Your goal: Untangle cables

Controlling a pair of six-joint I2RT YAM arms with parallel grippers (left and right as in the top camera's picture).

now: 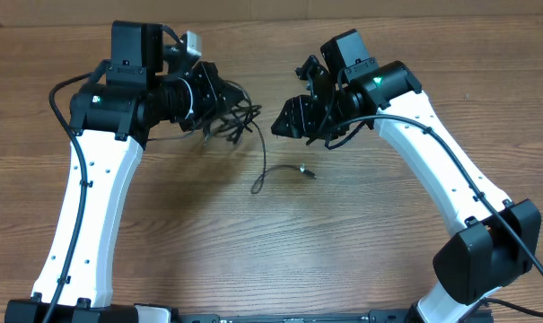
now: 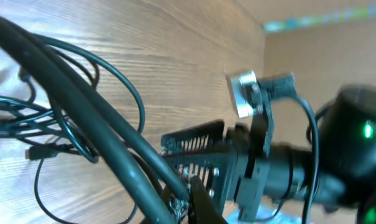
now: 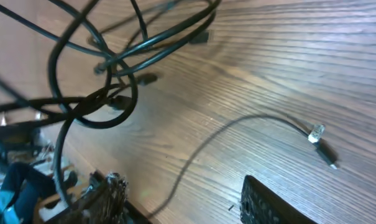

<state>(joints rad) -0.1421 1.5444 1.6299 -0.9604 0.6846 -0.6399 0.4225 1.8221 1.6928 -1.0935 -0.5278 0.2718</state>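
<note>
The cables [image 1: 235,118] are a tangled bundle of thin black cords at the back centre-left of the table. My left gripper [image 1: 219,100] is shut on this bundle; in the left wrist view the cords [image 2: 82,118] run out from the closed jaws [image 2: 189,194]. One loose strand [image 1: 264,161] trails from the bundle toward the front and ends in a small silver plug [image 1: 307,169]. My right gripper [image 1: 300,94] is open just right of the bundle. In the right wrist view the loose strand [image 3: 206,146] lies on the table between the open fingers [image 3: 188,205], with its plug [image 3: 316,133] at the right and the bundle's loops [image 3: 100,93] at upper left.
The wooden table [image 1: 361,233] carries both arms. The two grippers face each other closely at the back centre. The right arm's wrist and camera [image 2: 281,162] fill the right of the left wrist view. Thicker arm wires [image 1: 65,117] run along each arm.
</note>
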